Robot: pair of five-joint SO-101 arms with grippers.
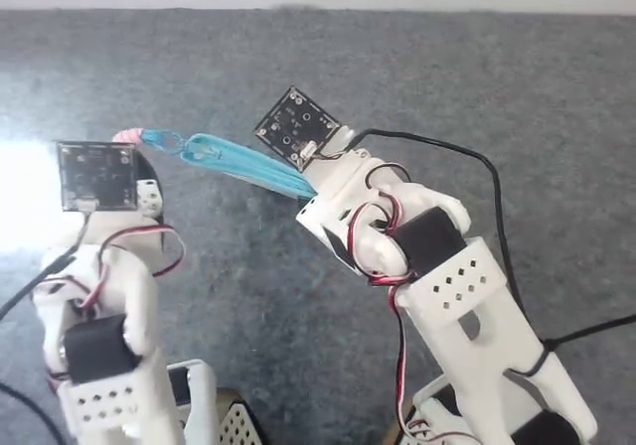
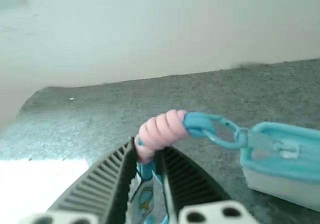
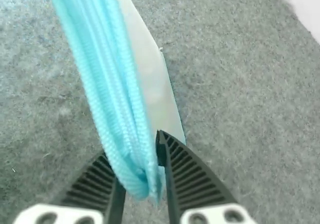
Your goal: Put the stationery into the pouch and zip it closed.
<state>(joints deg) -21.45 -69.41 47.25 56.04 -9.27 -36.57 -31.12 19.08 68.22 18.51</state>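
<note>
Pouch, from above: the light blue pouch (image 1: 238, 162) is stretched in a line between my two arms, over the grey table (image 1: 497, 87). I read the tension as deliberate, giving the zip something to run against.
Arms, from above: the left arm (image 1: 99, 296) stands at the pouch's pink-tipped end and the right arm (image 1: 437, 266) at the opposite end, each wrist bent down over its own end.
Pink charm, from above: a pink charm (image 1: 124, 135) peeks out beside the left arm's camera board (image 1: 96, 175), at the very tip of the pouch.
Left claw, left wrist view: the left claw (image 2: 147, 156) is pinched narrow on the pink charm, a coiled piece gripped at its lower part.
Blue clasp: a blue clasp (image 2: 212, 130) links the charm to the zip slider (image 2: 272, 145) at the pouch's near corner. Holding the charm gives me a handle on the slider without crushing the pouch.
Zip: the slider sits at the end nearest this claw, so I judge the zip closed or nearly so. Whether the stationery is inside I cannot tell.
Right claw, right wrist view: the right claw (image 3: 142, 171) is clamped tight on the pouch's end seam. The blue fabric stands edge-up between the jaws, and the body runs away from the claw over the table.
Reason for that hold: it anchors the far end, so a pull from the left side does not drag the whole pouch along.
Contact: whether the pouch's lower edge touches the table I cannot tell.
</note>
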